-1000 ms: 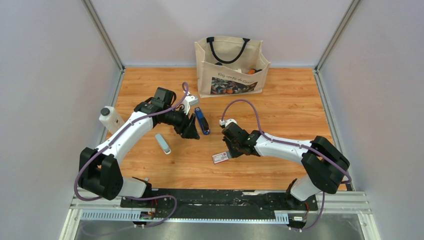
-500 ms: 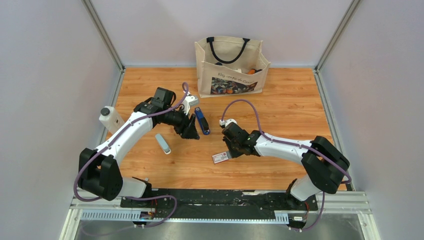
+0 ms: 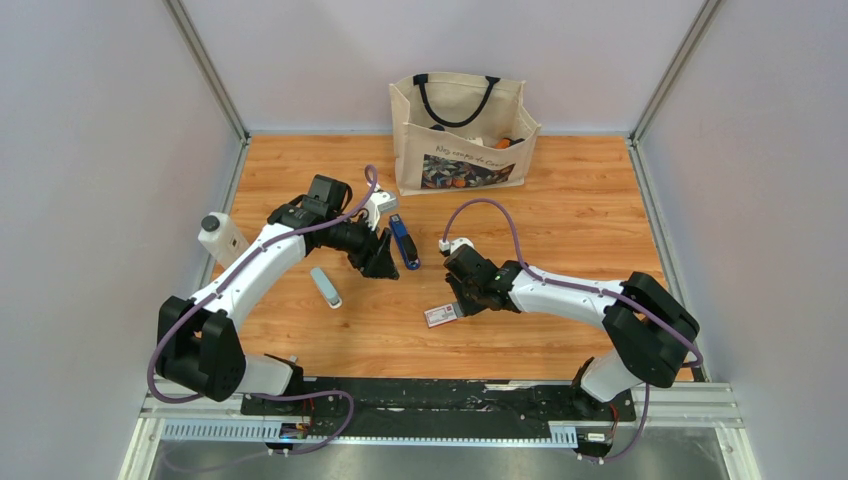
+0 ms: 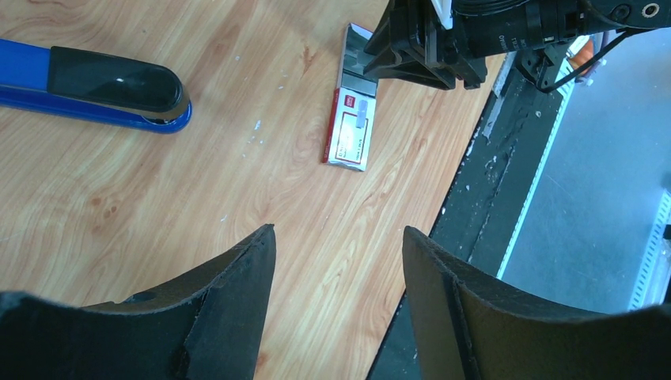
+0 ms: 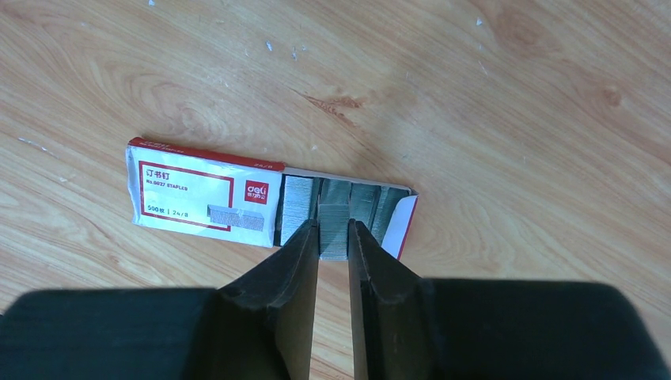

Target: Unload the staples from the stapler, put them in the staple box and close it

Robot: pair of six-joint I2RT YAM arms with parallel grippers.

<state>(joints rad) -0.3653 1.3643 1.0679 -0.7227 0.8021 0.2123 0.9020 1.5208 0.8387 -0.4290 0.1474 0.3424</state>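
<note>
The blue stapler (image 3: 404,242) with a black top lies closed on the wooden table; in the left wrist view it is at the upper left (image 4: 103,87). My left gripper (image 4: 339,237) is open and empty, just beside the stapler (image 3: 385,265). My right gripper (image 5: 334,226) is shut on a short silvery strip of staples (image 5: 334,237) at the open end of the white-and-red staple box (image 5: 202,195). More strips lie in the box's open tray (image 5: 372,204). The box shows in the top view (image 3: 441,315) under the right gripper (image 3: 458,298).
A canvas tote bag (image 3: 462,135) stands at the back. A pale grey stick-like tool (image 3: 325,287) lies left of centre. A white bottle with a black cap (image 3: 222,238) sits at the left edge. The table's near edge and black rail (image 4: 506,158) are close to the box.
</note>
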